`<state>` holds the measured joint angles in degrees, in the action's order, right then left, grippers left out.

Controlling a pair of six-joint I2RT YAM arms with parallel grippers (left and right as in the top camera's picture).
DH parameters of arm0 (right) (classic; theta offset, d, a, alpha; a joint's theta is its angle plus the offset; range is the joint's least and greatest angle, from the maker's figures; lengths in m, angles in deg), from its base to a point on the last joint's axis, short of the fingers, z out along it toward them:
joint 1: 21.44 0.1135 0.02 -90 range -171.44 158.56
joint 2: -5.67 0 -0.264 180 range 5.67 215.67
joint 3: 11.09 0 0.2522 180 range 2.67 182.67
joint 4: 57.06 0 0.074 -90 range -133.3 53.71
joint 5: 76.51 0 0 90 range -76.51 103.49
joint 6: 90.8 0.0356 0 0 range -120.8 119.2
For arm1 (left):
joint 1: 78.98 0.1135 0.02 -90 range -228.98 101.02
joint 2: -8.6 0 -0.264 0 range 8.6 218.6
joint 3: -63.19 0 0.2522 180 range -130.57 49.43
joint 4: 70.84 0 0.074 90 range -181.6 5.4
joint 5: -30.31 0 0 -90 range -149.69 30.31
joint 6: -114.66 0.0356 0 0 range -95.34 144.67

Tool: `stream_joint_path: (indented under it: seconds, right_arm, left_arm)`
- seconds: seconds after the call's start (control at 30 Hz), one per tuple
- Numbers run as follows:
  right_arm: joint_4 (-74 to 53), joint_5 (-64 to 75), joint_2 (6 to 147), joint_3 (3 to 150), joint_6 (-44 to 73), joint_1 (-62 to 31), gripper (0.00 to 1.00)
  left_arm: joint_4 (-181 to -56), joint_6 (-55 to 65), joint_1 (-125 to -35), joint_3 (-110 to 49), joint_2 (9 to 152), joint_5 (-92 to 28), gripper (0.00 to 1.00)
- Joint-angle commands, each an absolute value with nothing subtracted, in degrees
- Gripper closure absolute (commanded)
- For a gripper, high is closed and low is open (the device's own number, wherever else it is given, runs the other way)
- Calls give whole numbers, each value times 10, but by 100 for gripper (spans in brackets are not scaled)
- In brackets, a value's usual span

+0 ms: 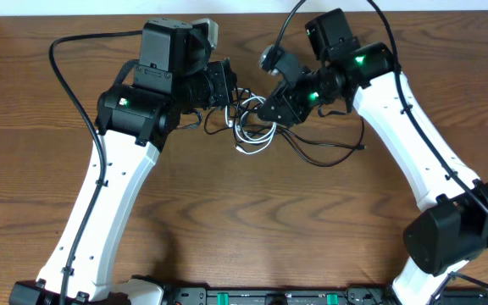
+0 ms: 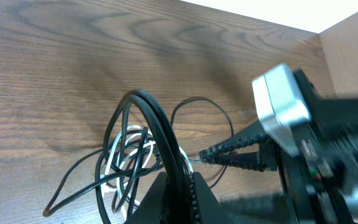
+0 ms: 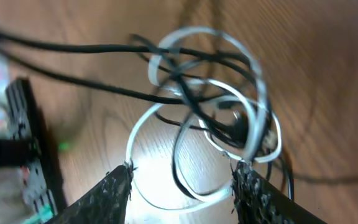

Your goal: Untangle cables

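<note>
Knotted cables [image 1: 255,127] above mid-worktop [image 1: 269,220], brown wood grain.
The left fingers [image 2: 156,200] clamp a smooth black cable [image 2: 157,121] arching in a loop; thin glossy black and white cords coil centre; the textured right fingers [image 3: 112,194] stand apart around the white cable [image 3: 140,126].

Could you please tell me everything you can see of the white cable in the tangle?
The white cable is a thin, smooth, plastic-looking cord coiled into several loose loops, hanging above the wooden table between the two arms. Black cables thread through its loops, crossing over and under it, so it is tangled. The right claw stands open with a finger at either side of its lowest loop; whether they touch it is unclear. Its ends are too small to make out.
</note>
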<state>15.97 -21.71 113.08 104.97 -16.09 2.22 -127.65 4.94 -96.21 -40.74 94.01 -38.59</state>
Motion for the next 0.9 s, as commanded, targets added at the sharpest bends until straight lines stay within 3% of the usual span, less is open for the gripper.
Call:
stream_joint_path:
  seconds: [0.0, 0.1, 0.43, 0.73, 0.87]
  right_arm:
    - [165, -142, 1137, 1053, 41, 26, 52]
    - [182, -107, 1137, 1049, 149, 33, 55]
    - [205, -9, 1137, 1032, 313, 101, 56]
    - [155, 31, 1137, 973, 365, 137, 58]
    - [126, 31, 1137, 955, 365, 137, 68]
  left_arm:
    - [-1272, 44, -958, -417, 943, -377, 92]
    - [-1272, 44, -958, -417, 943, -377, 92]
    - [-1278, 44, -958, -417, 943, -377, 92]
    - [-1281, 44, -958, -417, 943, -377, 93]
    - [-1281, 44, -958, -417, 943, -377, 92]
